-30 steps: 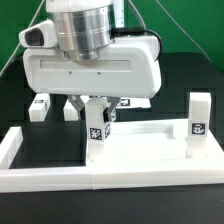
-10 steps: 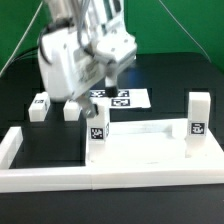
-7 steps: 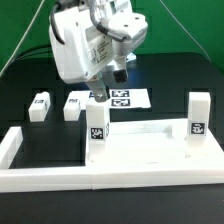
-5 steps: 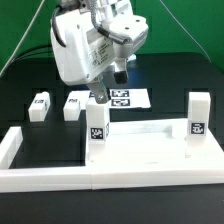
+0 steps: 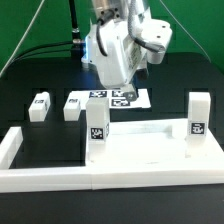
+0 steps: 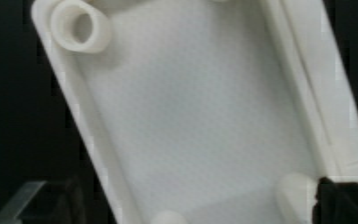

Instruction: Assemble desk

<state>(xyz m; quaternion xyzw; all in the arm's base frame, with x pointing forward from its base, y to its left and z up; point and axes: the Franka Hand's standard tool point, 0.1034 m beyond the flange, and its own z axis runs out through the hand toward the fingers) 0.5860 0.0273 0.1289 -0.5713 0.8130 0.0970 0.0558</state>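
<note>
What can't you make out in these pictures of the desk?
- Exterior view: the thin flat white marker board is partly hidden by the arm.
- Exterior view: tags on the white square-post legs are too small to read.
- Wrist view: the white plastic tray-like tabletop is cut off by the edges; one corner socket shows.

We look down on the white tabletop (image 6: pixel 194 120), a little blurred, its flat floor filling most of the view and a raised rim (image 6: pixel 309 90) running along one long side. Taking the gripper (image 6: pixel 179 192) as six o'clock, a round socket (image 6: pixel 78 28) sits in the tabletop's corner at about eleven o'clock. Two dark fingers (image 6: pixel 28 196) stand wide apart, one by each long edge; whether they touch it we cannot tell. The black table (image 6: pixel 7 100) shows beyond the edges
</note>
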